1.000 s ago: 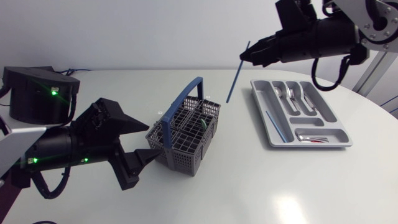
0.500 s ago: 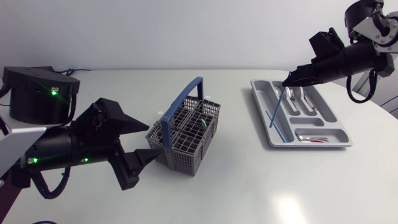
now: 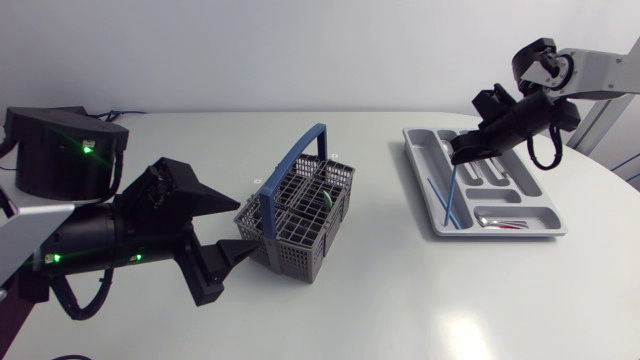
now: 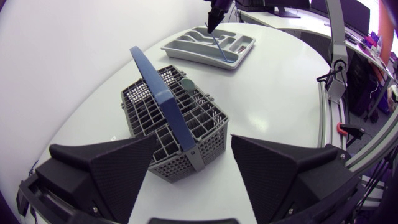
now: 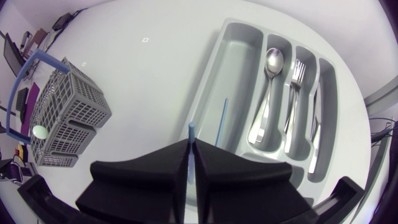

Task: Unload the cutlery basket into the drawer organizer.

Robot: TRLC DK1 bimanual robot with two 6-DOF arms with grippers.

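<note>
Blue plastic straw [image 3: 451,192], thin and straight, is pinched at its upper end by the right gripper [image 3: 458,156], whose two black wedge fingers are closed almost flat together on it. The straw hangs over the grey plastic drawer organizer [image 3: 500,234], which sits toward the far right of the white worktop [image 3: 400,300].

Its long axis is steep, leaning only a little. The lower end points down into the long narrow compartment along the organizer's left edge, at or near the floor, though contact cannot be seen. In the right wrist view the straw [image 5: 191,128] runs nearly in line with the fingers.

A second blue straw [image 5: 221,122] already lies flat in that compartment, along its length. A metal spoon [image 5: 272,68] and a metal fork [image 5: 297,68] lie in the neighbouring slots.

The step in hand looks like setting the straw down. To do it well, the gripper should probably tip the straw until its long axis matches the compartment's, running from the worktop's far edge toward the near edge. It should then lower the straw beside the first one and release it only once it is inside the walls, so it cannot bounce out.

The grey mesh cutlery basket [image 3: 297,220] with a blue handle stands mid-worktop. The left gripper [image 4: 190,163] holds nothing, its fingers spread wide beside the basket's near end.
</note>
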